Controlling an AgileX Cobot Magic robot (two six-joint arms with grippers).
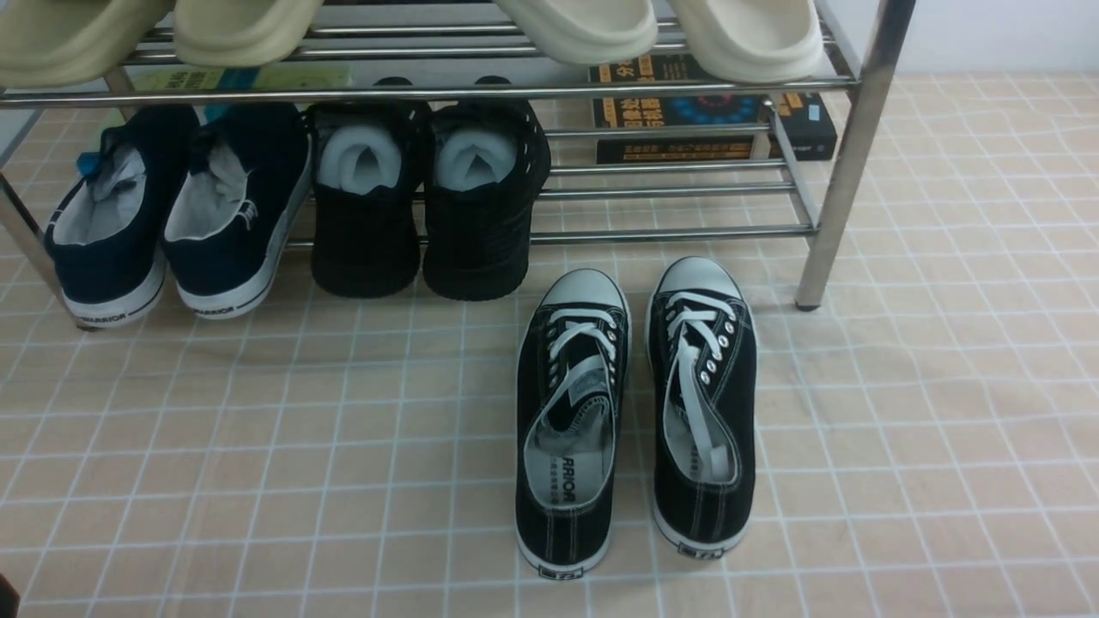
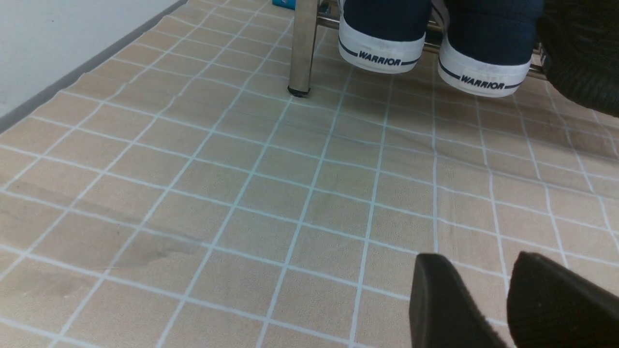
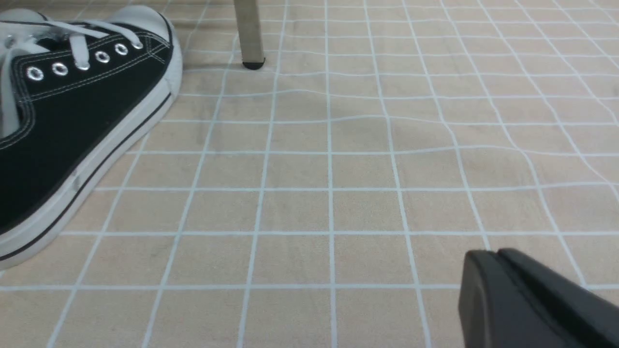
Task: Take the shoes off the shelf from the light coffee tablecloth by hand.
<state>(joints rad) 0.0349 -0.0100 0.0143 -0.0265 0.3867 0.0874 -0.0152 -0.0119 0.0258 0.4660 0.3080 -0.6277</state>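
While both hands idle low, left hand [image 2: 508, 295] slightly apart, right hand [image 3: 503, 256] pressed together, the black canvas sneakers [image 1: 635, 412] sit lower-centre on the tablecloth [image 1: 258, 446], off the chrome rack [image 1: 824, 215], seemingly delivered.

Even, soft, fairly bright light falls across the light coffee tablecloth [image 1: 944, 412], casting only faint shadows beside the shoes [image 1: 635, 412] and beneath the shelf [image 1: 846, 154], whose chrome tubes glint mildly. Both wrist views look slightly soft, and their near black fingers [image 2: 445, 304] are blurred.
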